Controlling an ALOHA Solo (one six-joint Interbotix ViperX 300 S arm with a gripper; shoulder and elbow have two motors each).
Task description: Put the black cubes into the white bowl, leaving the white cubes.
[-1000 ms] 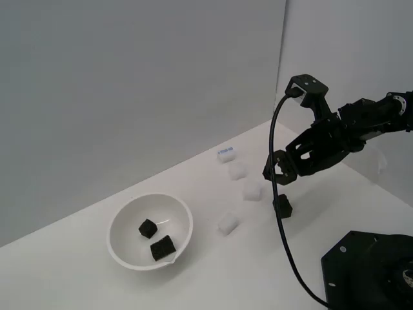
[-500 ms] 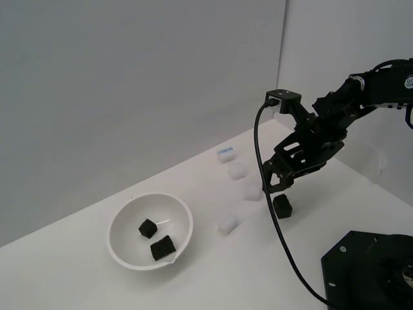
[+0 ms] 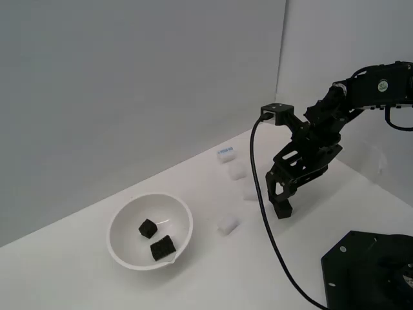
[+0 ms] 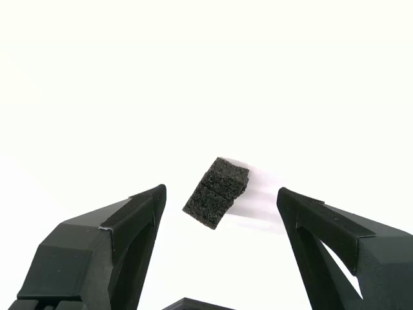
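A black robot gripper [image 3: 282,208] has come down over a small matte black foam cube [image 4: 216,192] on the white tabletop [image 3: 213,271], its arm now tipped steeply from the exterior view's right; 1 second ago it hung higher, above and beside the cube. In the wrist view the jaws stand spread wide, 1 finger [image 4: 132,223] on each side of the cube with white table showing in both gaps, so nothing is pinched. In the exterior view the cube is largely masked by the gripper's tip. A black cable [image 3: 268,219] loops down from the wrist camera toward the black base plate [image 3: 371,271] in the near corner at the exterior view's right.

Nearer the exterior view's left, the round glossy white bowl [image 3: 122,252] holds 2 more black cubes [image 3: 162,248], lying just beside each other where they lay 1 second ago. Between bowl and gripper sits 1 small white cube [image 3: 226,224]. Beyond it, 3 more white cubes trail toward the grey back wall [image 3: 129,84]: 1 partly hidden behind the cable [image 3: 250,193], 1 further back [image 3: 237,171], and the farthest, blue-marked on top [image 3: 224,154]. None of the 4 has shifted.
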